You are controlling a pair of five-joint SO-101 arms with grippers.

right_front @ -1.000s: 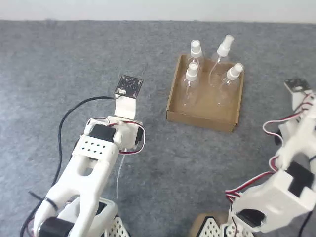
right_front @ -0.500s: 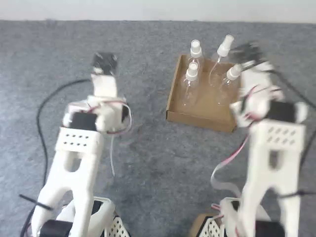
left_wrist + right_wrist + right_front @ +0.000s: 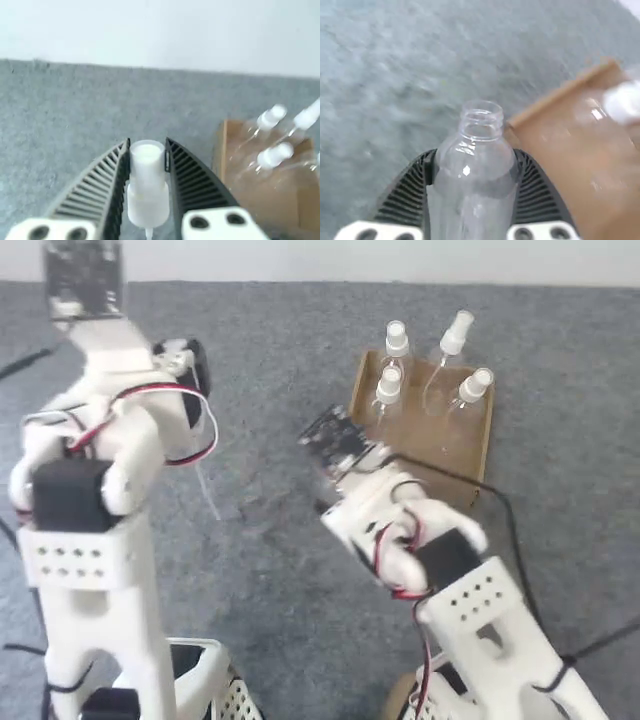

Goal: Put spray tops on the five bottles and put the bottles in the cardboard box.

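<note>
The left claw (image 3: 147,150) clamps a spray top (image 3: 147,185), head toward the fingertips, tube trailing back. The right claw (image 3: 475,156) grips an uncapped bottle (image 3: 472,177) lengthwise, mouth pointing outward, near the box (image 3: 570,150).

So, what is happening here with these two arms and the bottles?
The left gripper is shut on a spray top. The right gripper is shut on an open bottle that has no top yet, close to the cardboard box. Four capped bottles stand in the box. The held bottle looks like the fifth one, waiting for its top.
</note>
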